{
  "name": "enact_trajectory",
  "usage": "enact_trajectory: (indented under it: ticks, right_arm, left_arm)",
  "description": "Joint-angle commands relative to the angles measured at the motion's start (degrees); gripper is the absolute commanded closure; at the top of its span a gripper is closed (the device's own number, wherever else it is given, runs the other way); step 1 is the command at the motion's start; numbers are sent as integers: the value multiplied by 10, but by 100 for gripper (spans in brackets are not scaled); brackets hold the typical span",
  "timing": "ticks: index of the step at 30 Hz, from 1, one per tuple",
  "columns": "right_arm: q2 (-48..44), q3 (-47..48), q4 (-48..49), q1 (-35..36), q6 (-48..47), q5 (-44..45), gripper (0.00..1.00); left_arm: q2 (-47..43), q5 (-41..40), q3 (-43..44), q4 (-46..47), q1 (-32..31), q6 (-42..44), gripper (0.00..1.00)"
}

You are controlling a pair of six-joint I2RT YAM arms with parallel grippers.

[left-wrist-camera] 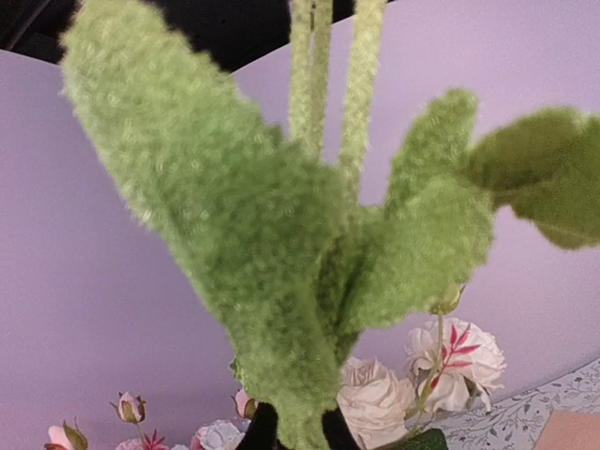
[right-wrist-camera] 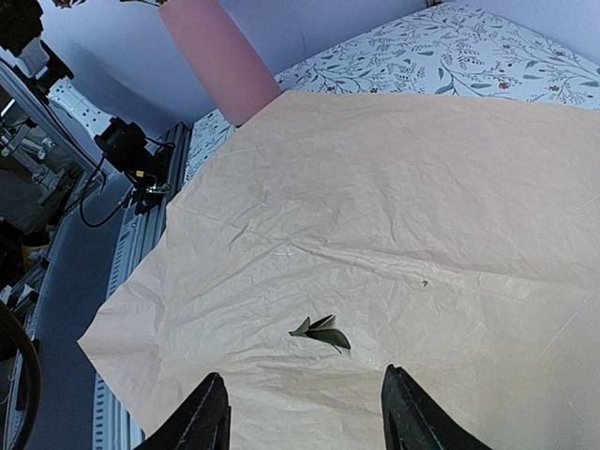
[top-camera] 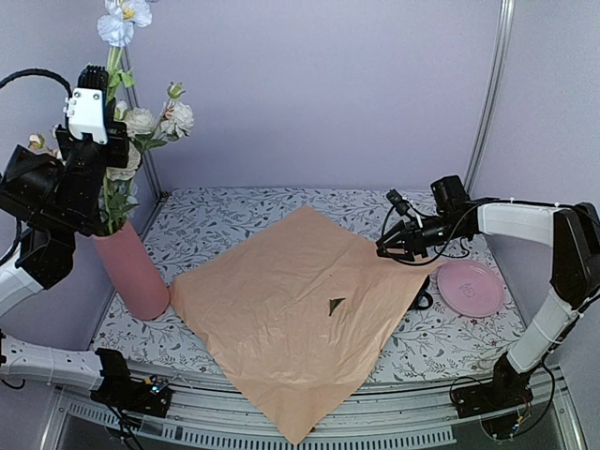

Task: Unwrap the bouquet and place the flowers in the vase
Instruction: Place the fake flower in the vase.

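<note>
Flowers (top-camera: 141, 122) in white, pale pink and light blue are standing with their green stems in the tall pink vase (top-camera: 131, 272) at the left side of the surface (top-camera: 234, 216). The left arm (top-camera: 56, 178) is reaching over the vase, and the left jaws are pressing together on the stems above the vase mouth, below the highest bloom. The peach-orange wrapping paper (top-camera: 281, 309) is lying open and flat in the middle of the surface, with its left corner just beside the vase foot and its near corner hanging over the near edge. A small dark green leaf (top-camera: 336, 305) is lying on the paper. The right arm (top-camera: 525, 220) is hovering above the right edge of the paper, and the right jaws are standing apart, holding nothing. A flat pink plate (top-camera: 472, 288) is lying just to the right of the paper.
</note>
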Motion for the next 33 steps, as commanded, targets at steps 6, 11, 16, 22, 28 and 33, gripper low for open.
enact_trajectory:
  ticks: [6,11,16,22,28,33]
  right_arm:
    - [20,8,-12,0,-10,-17,43]
    - [28,10,-15,0,-11,-23,43]
    - [31,12,-17,0,-10,-25,43]
    - [33,13,-19,0,-11,-27,43]
    - [32,15,-24,0,-14,-30,43]
    - [32,15,-27,0,-16,-32,43]
  left_arm:
    - [-75,-57,-112,80,-6,-17,100]
    - [-113,-81,-165,64,-3,-52,100]
    - [-136,-96,-184,-12,-3,-129,100]
    - [-127,-110,-175,-88,-1,-195,100]
    - [-131,-124,-197,-112,0,-238,100]
    - [-133,-143,-187,-151,0,-264,99]
